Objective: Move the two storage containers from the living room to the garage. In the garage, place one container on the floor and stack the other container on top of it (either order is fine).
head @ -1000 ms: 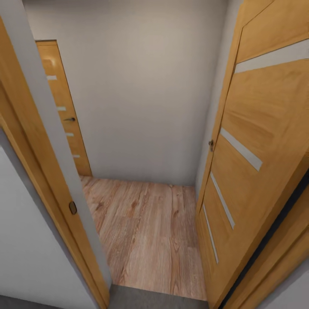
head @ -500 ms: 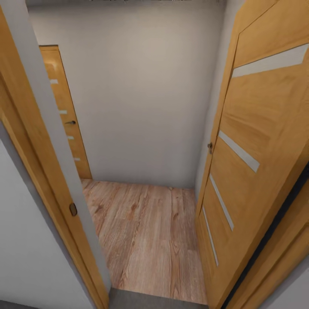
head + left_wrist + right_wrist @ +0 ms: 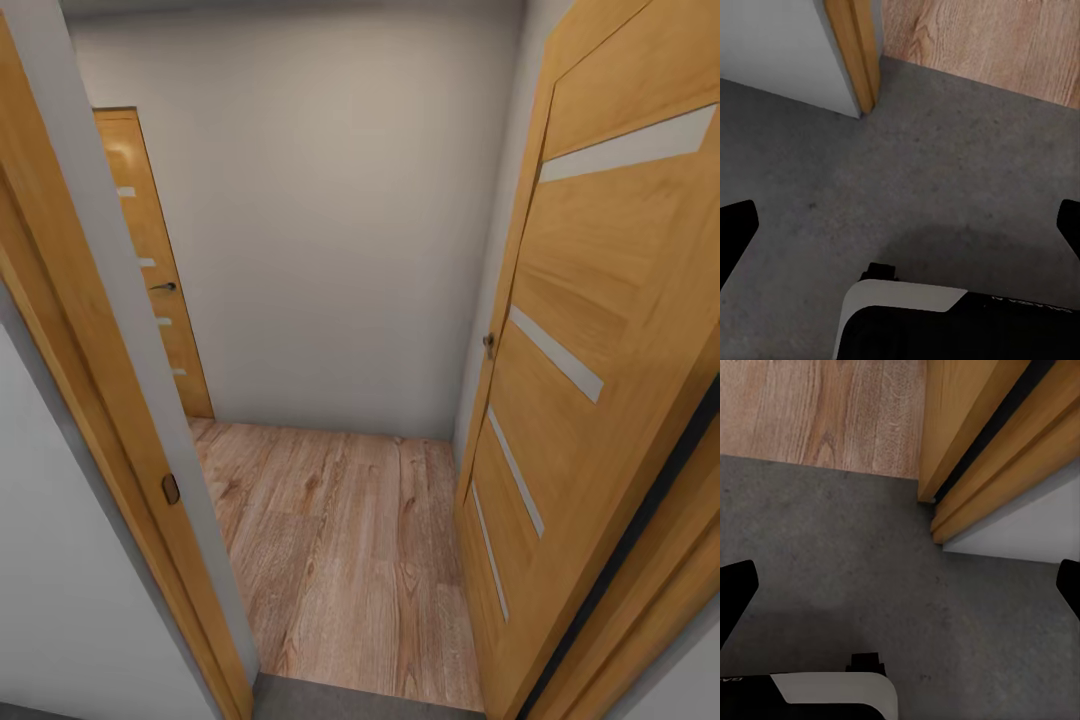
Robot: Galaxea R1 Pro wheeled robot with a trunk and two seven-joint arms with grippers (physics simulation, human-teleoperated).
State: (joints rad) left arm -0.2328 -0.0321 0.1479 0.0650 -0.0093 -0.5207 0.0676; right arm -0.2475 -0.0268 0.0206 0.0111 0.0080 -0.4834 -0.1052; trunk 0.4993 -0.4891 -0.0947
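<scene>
The two storage containers are out of view. I stand at a doorway where the dark grey concrete floor (image 3: pixel 350 702) meets light wood planks (image 3: pixel 340 540). In the left wrist view my left gripper (image 3: pixel 900 225) hangs open over the concrete floor (image 3: pixel 945 165), its black fingertips (image 3: pixel 735 232) far apart and nothing between them. The right gripper (image 3: pixel 900 589) is open too, empty, above the concrete floor (image 3: pixel 832 547) close to the threshold.
An open wooden door (image 3: pixel 600 400) with pale stripes stands close at the right. The wooden door frame (image 3: pixel 110 400) is close at the left. Beyond lies a narrow hallway with a pale wall (image 3: pixel 330 220) ahead and a second closed door (image 3: pixel 155 270) at its left.
The whole head picture has slid down a little since a second ago, so the camera moved. Nothing in the hallway itself has changed.
</scene>
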